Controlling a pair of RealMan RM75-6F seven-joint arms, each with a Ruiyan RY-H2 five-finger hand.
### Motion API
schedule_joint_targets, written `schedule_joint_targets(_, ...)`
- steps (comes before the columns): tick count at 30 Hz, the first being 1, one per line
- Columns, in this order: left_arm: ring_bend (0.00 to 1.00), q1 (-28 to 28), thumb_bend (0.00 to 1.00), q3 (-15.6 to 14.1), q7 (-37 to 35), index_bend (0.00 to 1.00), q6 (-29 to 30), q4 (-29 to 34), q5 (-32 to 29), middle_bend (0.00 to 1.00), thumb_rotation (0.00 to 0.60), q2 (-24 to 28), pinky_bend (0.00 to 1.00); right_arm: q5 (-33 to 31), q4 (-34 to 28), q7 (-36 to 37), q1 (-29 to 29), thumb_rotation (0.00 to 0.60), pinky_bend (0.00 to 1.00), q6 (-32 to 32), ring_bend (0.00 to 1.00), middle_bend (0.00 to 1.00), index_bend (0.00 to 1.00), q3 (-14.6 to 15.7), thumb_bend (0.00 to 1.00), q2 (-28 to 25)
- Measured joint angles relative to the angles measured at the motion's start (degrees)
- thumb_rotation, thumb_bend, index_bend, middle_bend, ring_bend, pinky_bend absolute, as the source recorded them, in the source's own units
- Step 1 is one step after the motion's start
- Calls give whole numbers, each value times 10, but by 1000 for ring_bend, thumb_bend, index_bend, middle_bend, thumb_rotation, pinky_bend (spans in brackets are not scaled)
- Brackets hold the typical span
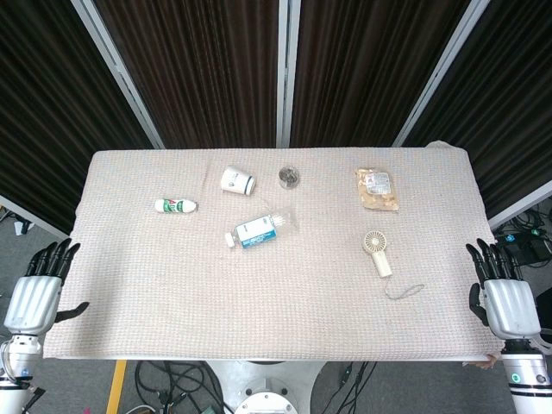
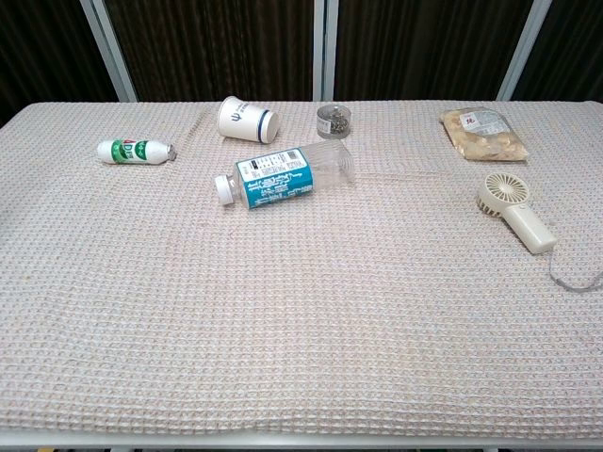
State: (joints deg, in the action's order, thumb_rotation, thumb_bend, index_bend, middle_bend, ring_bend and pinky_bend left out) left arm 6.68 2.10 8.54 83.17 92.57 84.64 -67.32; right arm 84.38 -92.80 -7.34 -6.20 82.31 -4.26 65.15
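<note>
- Head view: nothing picked up; every item lies loose on the cloth-covered table, so all handling is left as far as this shows
- Left hand off the table's near-left corner, back of hand up, fingers apart and extended, thumb out toward the table edge, empty
- Right hand off the near-right corner, thumb bent in toward the fingers, fingers apart, empty
- Nearest to right hand: handheld fan lying flat, its grey cord loop trailing toward that hand, well apart from it
- Nearest to left hand: small green-and-white bottle, well apart
- Centre: water bottle on its side, cap toward the left; paper cup tipped over behind it; small clear jar; snack bag far right
- Chest view: neither hand shows; the same items untouched, water bottle lying flat, fan with handle toward the near right edge
</note>
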Motion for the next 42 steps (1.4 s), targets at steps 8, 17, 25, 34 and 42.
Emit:
schedule_joint_targets(8, 0, -3, 0, 4, -12, 46, 15, -18, 4, 0, 600, -8, 144, 21, 13, 36, -16, 600, 749, 5, 586, 287, 0, -9, 1000, 22)
schedule_joint_targets(17, 0, 0, 0, 1, -21, 46, 6, -28, 6, 0, 600, -9, 146, 25, 18, 21, -33, 600, 881, -22, 884, 941, 0, -7, 1000, 36)
schedule_joint_targets(25, 0, 3, 0, -1, -26, 47, -3, -36, 7, 0, 600, -14, 146, -1, 8, 9, -55, 600, 887, -74, 924, 1000, 0, -6, 1000, 29)
schedule_joint_targets(34, 0, 5, 0, -2, -29, 47, -11, -53, -1, 0, 600, -25, 131, -84, -7, -23, -88, 600, 892, -173, 931, 1000, 0, -5, 1000, 34)
schedule_joint_targets(42, 0, 7, 0, 1, -40, 47, -18, -67, -6, 0, 600, -28, 131, -141, -9, -47, -119, 600, 895, -236, 931, 1000, 0, -5, 1000, 52)
